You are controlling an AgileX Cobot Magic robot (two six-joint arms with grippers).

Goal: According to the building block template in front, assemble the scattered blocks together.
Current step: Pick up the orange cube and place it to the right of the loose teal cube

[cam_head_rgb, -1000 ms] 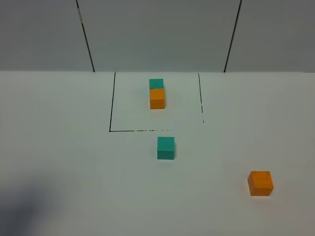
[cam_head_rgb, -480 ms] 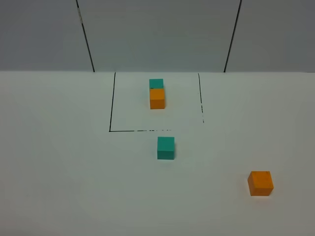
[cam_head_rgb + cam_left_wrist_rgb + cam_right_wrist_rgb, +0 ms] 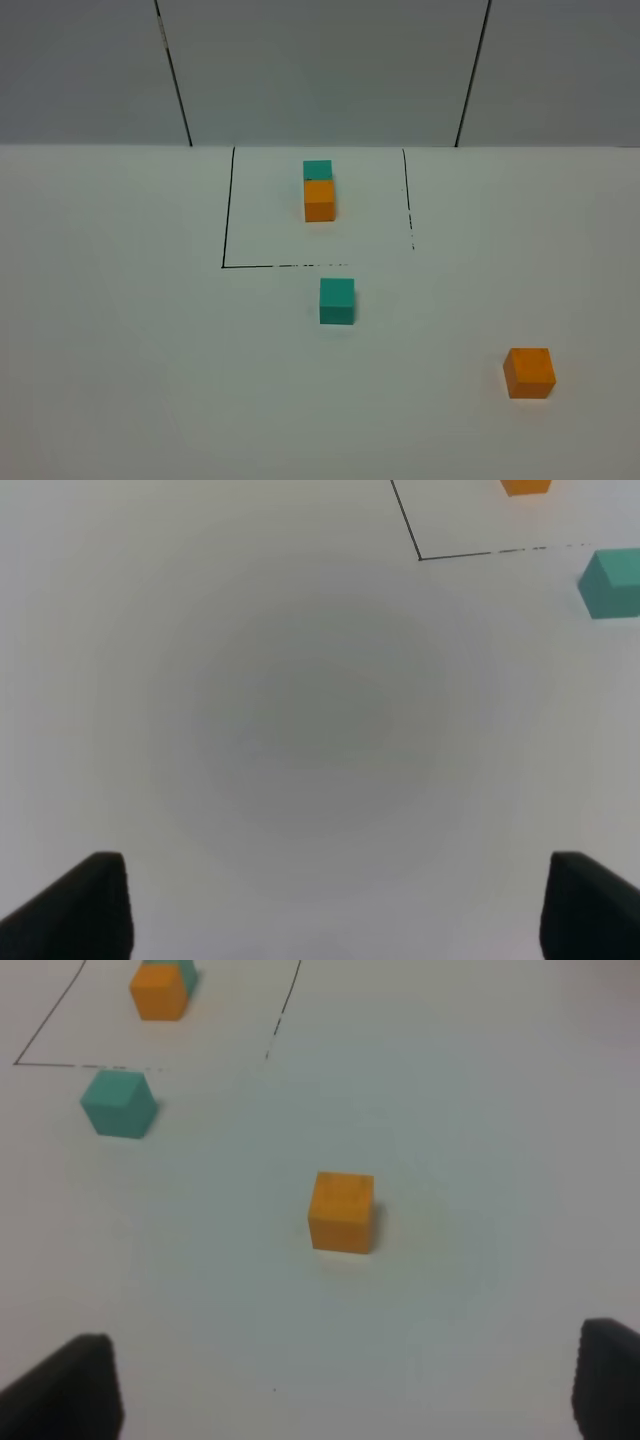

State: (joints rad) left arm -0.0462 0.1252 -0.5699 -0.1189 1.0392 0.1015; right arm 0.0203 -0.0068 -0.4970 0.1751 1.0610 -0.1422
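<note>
Looking down, we see the template (image 3: 319, 190), 1 teal cube touching 1 orange cube, inside its black outline (image 3: 228, 210). The loose teal block (image 3: 337, 300) sits just outside the template's near edge. The loose orange block (image 3: 529, 372) lies well apart from the template, toward our right arm. Our left gripper (image 3: 340, 905) and right gripper (image 3: 340, 1380) both hang spread wide, holding nothing.

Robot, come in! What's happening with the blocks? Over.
Left tool, right tool open, empty. Loose teal cube, loose orange cube apart, untouched. Nothing in the way.
</note>
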